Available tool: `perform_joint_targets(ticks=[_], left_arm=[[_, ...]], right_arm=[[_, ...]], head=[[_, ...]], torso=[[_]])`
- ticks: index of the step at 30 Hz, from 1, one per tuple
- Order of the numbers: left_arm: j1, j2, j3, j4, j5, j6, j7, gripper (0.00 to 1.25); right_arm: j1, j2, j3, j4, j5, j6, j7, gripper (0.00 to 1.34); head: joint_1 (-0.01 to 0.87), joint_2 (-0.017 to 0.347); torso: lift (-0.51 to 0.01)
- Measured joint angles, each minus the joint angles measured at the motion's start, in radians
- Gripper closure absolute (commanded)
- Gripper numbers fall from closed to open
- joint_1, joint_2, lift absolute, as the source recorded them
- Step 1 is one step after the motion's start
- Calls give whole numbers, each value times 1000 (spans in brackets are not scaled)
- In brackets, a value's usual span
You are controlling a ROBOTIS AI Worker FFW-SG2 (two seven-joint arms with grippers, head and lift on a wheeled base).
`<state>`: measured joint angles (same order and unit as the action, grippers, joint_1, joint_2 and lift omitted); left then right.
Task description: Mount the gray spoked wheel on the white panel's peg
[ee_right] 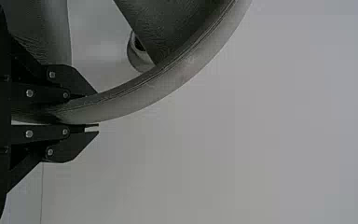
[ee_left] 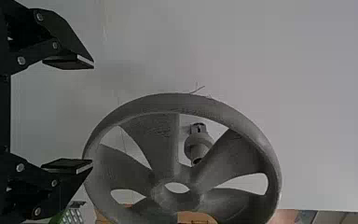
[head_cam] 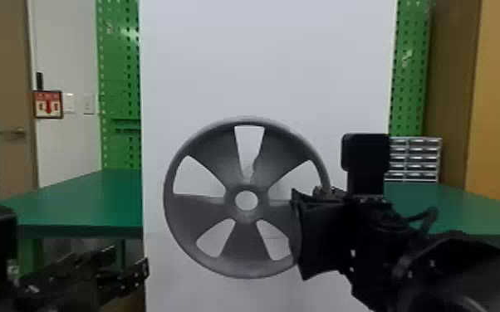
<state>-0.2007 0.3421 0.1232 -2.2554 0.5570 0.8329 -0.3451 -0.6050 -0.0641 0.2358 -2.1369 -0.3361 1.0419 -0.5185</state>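
The left gripper [head_cam: 131,259] is gaping, its two fingers holding nothing. One gray wheel [head_cam: 243,242], five-spoked, is standing upright before one white panel [head_cam: 261,62]; one peg [ee_left: 198,142] is showing between two spokes. The right gripper [head_cam: 297,234] is clamping the wheel's right rim between two fingers.

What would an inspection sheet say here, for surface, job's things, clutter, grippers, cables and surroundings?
Surface: upright white panel, green table behind it.
Job's things: gray spoked wheel before the panel, not on the peg, which shows through a gap between two spokes.
Clutter: drawer unit in the background, right side.
Left gripper: open, holding nothing.
Right gripper: closed on the wheel's rim.
Cables: black cable loop at the right arm.
Surroundings: green pegboard, door, framed sign.
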Motion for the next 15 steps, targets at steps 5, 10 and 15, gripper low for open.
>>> perform_joint_targets(ticks=[5,10,15], left_arm=[[-8,4,-11,2,0,3,0,495],[-15,7,-17,3,0,6,0,495],[-17,8,-20,4,0,8,0,495]], right_arm=[[-30,-5,-4,-5,-32,22,-29,1170],[-50,-11,-3,-15,-45,28,-50,1170],[-62,-18,-18,-20,-73,33,-61,1170]], head=[[114,-8],[114,-8],[114,-8]], torso=[[-464],[-464],[-464]])
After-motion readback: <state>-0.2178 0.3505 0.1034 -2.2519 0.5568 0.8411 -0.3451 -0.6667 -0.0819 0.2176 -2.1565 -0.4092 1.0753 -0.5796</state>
